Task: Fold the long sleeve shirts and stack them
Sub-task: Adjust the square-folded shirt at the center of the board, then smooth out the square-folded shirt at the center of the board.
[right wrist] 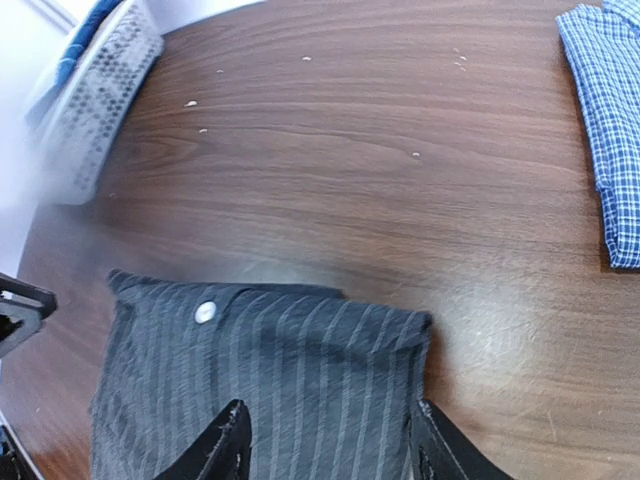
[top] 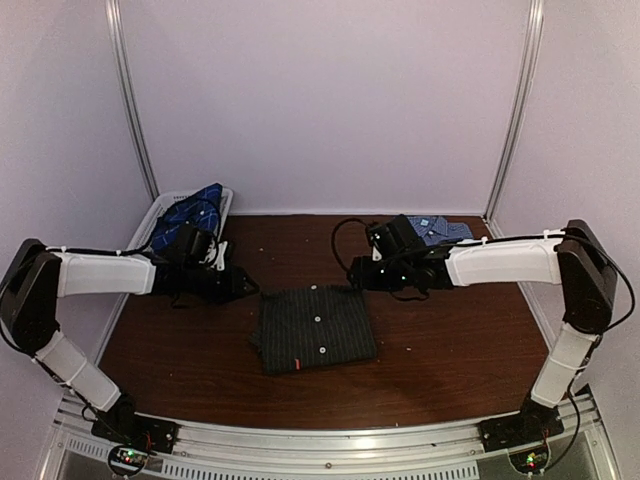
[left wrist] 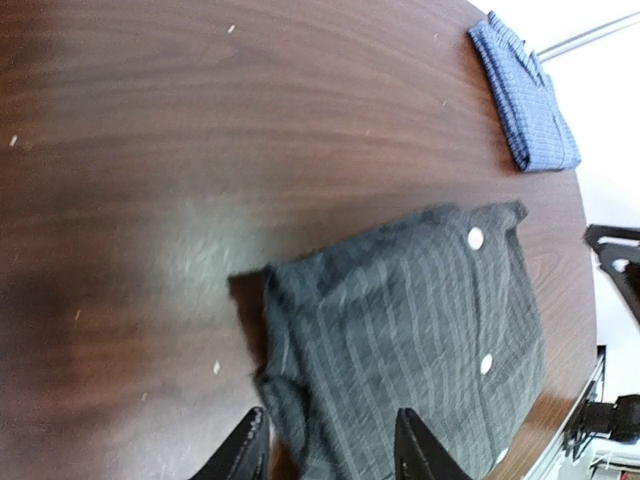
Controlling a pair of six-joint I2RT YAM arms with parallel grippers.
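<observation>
Three shirts: pinstriped shirt (top: 315, 328), checked shirt (top: 440, 230), plaid shirt (top: 195, 212); left gripper (left wrist: 333, 425), right gripper (right wrist: 330, 420) both spread apart.

Robot lab booth, plain white panel walls (top: 330, 100), metal corner posts (top: 132, 100), dark wood-grain table (top: 450, 350)

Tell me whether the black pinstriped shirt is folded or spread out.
Folded. The black pinstriped shirt lies as a compact rectangle on the table, no sleeves sticking out, buttons facing up.
</observation>
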